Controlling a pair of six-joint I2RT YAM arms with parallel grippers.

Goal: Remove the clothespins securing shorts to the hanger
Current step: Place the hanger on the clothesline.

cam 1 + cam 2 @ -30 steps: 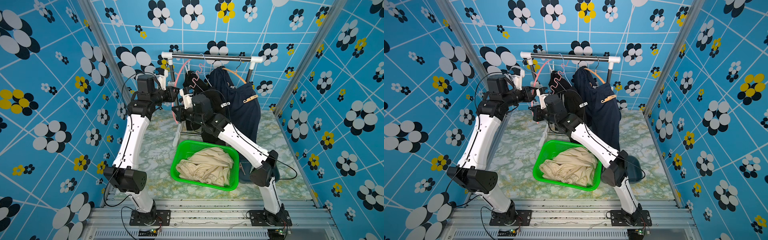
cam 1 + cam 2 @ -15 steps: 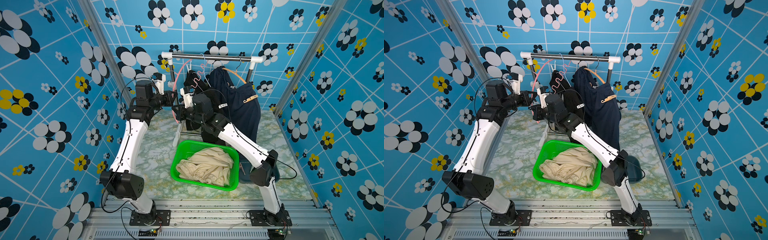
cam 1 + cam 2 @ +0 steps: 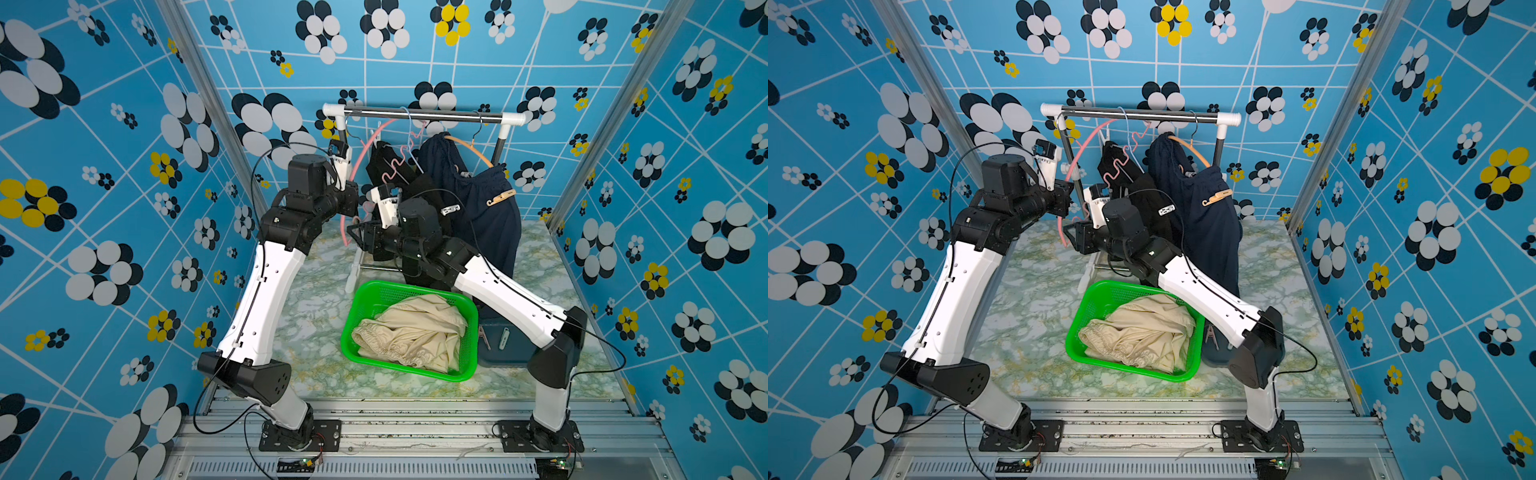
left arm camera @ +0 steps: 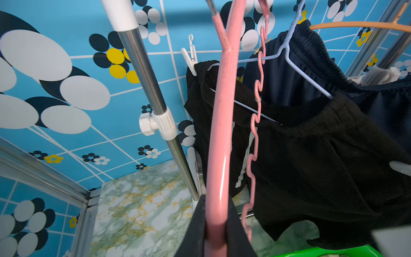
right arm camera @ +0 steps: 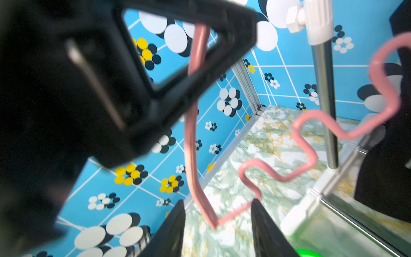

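Note:
An empty pink hanger [image 3: 365, 145] hangs from the rail at the rack's left end. My left gripper [image 4: 215, 200] is shut on its thick arm [image 4: 222, 111]. My right gripper [image 5: 218, 201] is open, and the hanger's lower corner [image 5: 213, 222] sits loose between its fingers. Black shorts [image 3: 419, 187] hang on a pale blue wire hanger. A white clothespin [image 4: 189, 57] clips one end of them and a second white clothespin [image 3: 451, 209] the other. Navy shorts [image 3: 490, 224] hang on an orange hanger under a tan clothespin [image 3: 500, 197]. Beige shorts [image 3: 415, 332] lie in the basket.
The green basket [image 3: 351, 320] stands on the marble floor in front of the rack. A dark bin [image 3: 503, 353] sits behind my right arm. The rack's steel post [image 4: 151, 77] stands close beside the pink hanger. The rail [image 3: 424, 114] spans the back, with patterned walls on three sides.
My right gripper was shut and has opened around the pink hanger's corner. My left gripper has closed further on the hanger's arm, and the left arm has shifted slightly.

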